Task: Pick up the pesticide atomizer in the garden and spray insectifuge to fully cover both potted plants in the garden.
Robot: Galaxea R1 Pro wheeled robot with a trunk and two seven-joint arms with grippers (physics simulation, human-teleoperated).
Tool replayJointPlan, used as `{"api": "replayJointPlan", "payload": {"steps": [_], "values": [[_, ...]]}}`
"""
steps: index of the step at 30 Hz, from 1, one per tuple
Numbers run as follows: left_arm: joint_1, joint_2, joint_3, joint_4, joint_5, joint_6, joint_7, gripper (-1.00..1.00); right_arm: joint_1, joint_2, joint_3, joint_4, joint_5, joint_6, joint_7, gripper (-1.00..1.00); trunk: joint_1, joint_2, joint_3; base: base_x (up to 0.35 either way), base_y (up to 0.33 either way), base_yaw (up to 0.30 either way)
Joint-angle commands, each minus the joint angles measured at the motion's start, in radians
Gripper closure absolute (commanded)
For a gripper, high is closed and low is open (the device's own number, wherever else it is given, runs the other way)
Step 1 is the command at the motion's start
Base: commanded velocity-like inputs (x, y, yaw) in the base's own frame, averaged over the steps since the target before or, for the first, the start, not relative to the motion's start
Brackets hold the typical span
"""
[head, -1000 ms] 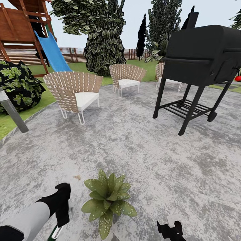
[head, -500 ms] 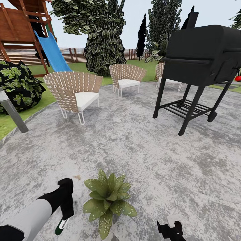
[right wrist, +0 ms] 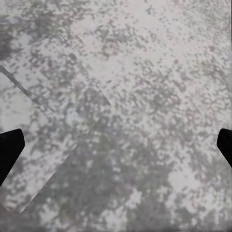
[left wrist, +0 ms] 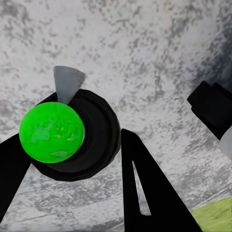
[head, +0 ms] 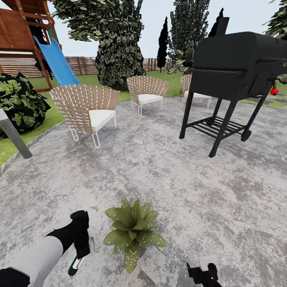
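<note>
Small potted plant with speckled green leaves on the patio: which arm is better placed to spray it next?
Left. The left gripper already holds the slim dark green atomizer bottle right beside the low speckled-leaf potted plant. The right gripper is open over bare grey paving, with nothing between its fingers.

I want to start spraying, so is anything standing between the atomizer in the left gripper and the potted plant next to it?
Nothing visible does. The left gripper holds the atomizer beside the potted plant, with bare patio between them.

1 potted plant (head: 134, 233) | 3 woven chairs (head: 87, 111), perhaps | 1 grill (head: 235, 67) | 1 slide (head: 56, 61)
</note>
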Motion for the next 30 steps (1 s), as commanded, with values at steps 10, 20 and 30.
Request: {"api": "replayJointPlan", "payload": {"steps": [10, 20, 30], "values": [[-0.004, -0.026, -0.005, -0.003, 0.000, 0.011, -0.013, 1.00, -0.001, 0.000, 0.010, 0.001, -0.004, -0.003, -0.006, -1.00, 0.000, 0.000, -0.001, 0.010, 0.029, -0.093], [0.007, 0.017, -0.003, 0.014, 0.000, -0.001, -0.035, 1.00, -0.001, 0.000, 0.010, 0.001, -0.004, -0.003, -0.006, -1.00, 0.000, 0.000, -0.001, 0.000, 0.000, 0.000], [-0.034, 0.018, -0.004, -0.001, -0.001, 0.011, -0.035, 1.00, -0.001, 0.000, 0.010, 0.001, -0.004, -0.003, -0.005, -1.00, 0.000, 0.000, -0.001, 0.000, 0.000, 0.000]]}}
